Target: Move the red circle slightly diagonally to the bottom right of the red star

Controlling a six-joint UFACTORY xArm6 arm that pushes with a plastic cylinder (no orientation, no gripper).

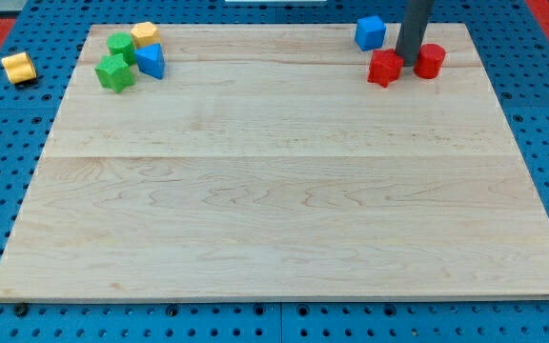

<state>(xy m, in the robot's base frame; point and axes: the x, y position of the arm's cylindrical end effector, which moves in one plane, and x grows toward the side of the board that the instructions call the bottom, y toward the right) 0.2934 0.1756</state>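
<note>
The red star (pixel 384 69) lies near the view's top right of the wooden board (pixel 284 210). The red circle (pixel 430 60) stands just to its right and slightly higher. My tip (pixel 408 63) is at the lower end of the dark rod, set down in the narrow gap between the star and the circle, close to both. I cannot tell if it touches either.
A blue cube (pixel 370 31) sits up and left of the red star. At the view's top left are a yellow block (pixel 145 35), two green blocks (pixel 120 44) (pixel 114 72) and a blue triangle (pixel 151 61). Another yellow block (pixel 18 68) lies off the board's left.
</note>
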